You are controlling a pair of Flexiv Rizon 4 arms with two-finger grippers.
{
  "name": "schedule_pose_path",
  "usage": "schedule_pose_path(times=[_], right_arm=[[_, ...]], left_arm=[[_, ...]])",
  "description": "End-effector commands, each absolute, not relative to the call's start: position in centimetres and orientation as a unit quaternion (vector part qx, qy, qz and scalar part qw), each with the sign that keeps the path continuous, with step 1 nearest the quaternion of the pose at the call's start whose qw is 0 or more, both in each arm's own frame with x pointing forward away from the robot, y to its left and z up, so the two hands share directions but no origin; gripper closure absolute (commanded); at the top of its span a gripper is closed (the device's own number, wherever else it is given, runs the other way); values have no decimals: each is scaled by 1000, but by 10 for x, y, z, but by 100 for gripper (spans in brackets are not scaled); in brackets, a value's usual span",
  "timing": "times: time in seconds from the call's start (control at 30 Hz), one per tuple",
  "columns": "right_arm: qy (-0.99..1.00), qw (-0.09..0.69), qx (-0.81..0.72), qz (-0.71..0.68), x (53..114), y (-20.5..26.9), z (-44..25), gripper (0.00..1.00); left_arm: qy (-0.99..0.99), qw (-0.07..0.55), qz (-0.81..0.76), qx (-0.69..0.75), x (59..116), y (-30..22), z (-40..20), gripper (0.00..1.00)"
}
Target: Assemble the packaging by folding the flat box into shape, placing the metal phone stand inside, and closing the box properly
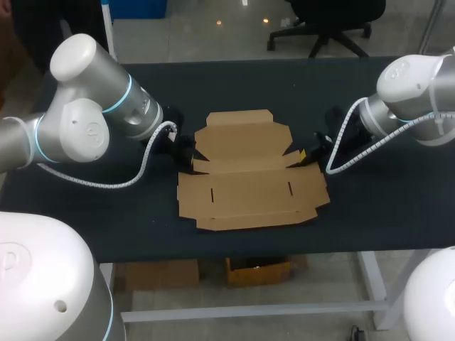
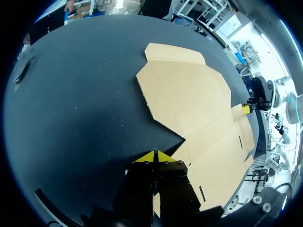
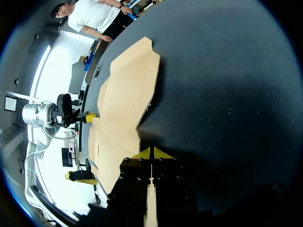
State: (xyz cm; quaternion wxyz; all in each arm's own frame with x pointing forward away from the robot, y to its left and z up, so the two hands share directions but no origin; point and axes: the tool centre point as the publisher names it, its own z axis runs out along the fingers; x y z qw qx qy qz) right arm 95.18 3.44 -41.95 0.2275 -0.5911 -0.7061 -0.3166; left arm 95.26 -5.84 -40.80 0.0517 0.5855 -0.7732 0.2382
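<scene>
A flat brown cardboard box blank (image 1: pixel 249 170) lies unfolded in the middle of the black table, also seen as the box blank (image 2: pixel 199 99) and the box blank (image 3: pixel 125 99) in the wrist views. My left gripper (image 1: pixel 186 152) sits low at its left edge, shut, yellow tips together at the side flap (image 2: pixel 154 156). My right gripper (image 1: pixel 307 154) is at the blank's right edge, shut too, its tips (image 3: pixel 151 153) meeting by the flap there. The metal phone stand shows at the far left of the table in both wrist views.
The black table (image 1: pixel 370 206) has bare surface behind, in front of and to both sides of the blank. Cables hang from both arms near the blank's side edges.
</scene>
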Motion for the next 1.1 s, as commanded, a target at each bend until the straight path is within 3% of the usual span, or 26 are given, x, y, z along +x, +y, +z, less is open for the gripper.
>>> schedule_pose_path(times=[0.03, 1.1], right_arm=[[-706, 228, -590, -318, 952, 34, -420, 100], [-705, 228, -589, -323, 942, 38, -420, 100]], left_arm=[[-772, 47, 240, 587, 945, -56, -404, 100], [-768, 71, 236, 591, 948, -64, -411, 100]])
